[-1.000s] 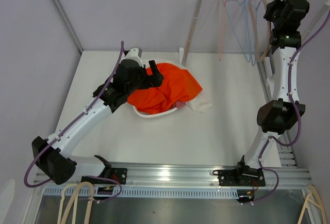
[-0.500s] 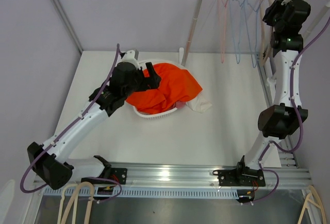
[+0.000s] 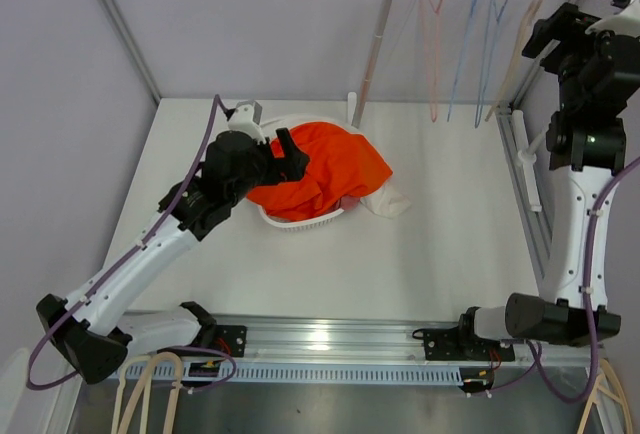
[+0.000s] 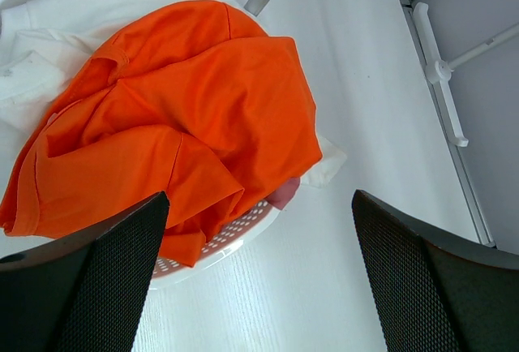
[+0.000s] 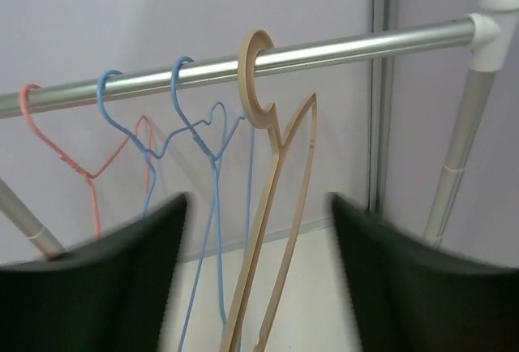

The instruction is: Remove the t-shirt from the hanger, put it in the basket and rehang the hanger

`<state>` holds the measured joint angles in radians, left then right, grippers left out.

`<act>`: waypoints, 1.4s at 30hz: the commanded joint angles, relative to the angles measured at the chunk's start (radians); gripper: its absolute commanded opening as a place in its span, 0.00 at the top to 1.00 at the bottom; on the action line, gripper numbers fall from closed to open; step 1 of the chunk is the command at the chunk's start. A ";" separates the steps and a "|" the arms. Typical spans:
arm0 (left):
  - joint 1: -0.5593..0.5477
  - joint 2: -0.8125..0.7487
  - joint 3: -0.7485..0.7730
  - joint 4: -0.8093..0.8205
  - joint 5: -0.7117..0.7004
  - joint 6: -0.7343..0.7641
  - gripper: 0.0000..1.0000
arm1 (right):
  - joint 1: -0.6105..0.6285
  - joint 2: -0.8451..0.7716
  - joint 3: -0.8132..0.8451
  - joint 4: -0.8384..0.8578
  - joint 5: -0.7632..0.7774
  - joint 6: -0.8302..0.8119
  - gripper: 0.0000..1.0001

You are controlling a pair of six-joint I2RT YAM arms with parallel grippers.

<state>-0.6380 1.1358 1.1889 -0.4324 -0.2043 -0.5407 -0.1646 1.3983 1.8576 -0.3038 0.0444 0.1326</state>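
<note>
A broad stretch of the white counter [image 3: 440,244] lay between the white perforated plastic basket [image 3: 300,222], left of centre, and the white rack frame [image 4: 438,68] along the right edge. The crumpled orange t-shirt [image 4: 186,117] lay heaped in that basket, spilling over its rim, directly below the left claw [image 4: 259,287], which was spread wide and empty. The right claw [image 5: 255,287], also parted and empty, faced the silver metal rail [image 5: 340,48]. The rail carried 4 hangers: 1 red wire hanger [image 5: 92,202], 2 blue wire hangers [image 5: 216,190] and 1 tan wooden hanger [image 5: 247,76].
</note>
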 commanded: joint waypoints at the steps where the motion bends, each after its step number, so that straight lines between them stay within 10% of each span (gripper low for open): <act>1: -0.015 -0.071 -0.021 -0.014 -0.003 0.010 0.00 | 0.031 -0.085 -0.055 -0.007 0.032 0.007 0.02; 15: -0.017 -0.242 -0.041 -0.108 0.013 0.047 0.01 | 0.404 -0.495 -0.517 -0.178 -0.150 0.222 0.00; 32: 0.100 -0.189 -0.083 -0.086 0.100 0.013 0.01 | 0.643 -0.317 -0.913 0.031 -0.204 0.383 0.01; 42: 0.107 -0.202 -0.109 -0.078 0.092 0.021 0.00 | 0.649 -0.052 -1.112 0.483 -0.186 0.624 0.00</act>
<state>-0.5400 0.9466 1.0897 -0.5400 -0.1268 -0.5220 0.4824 1.3064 0.7860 -0.0494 -0.1619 0.6388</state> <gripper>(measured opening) 0.994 0.993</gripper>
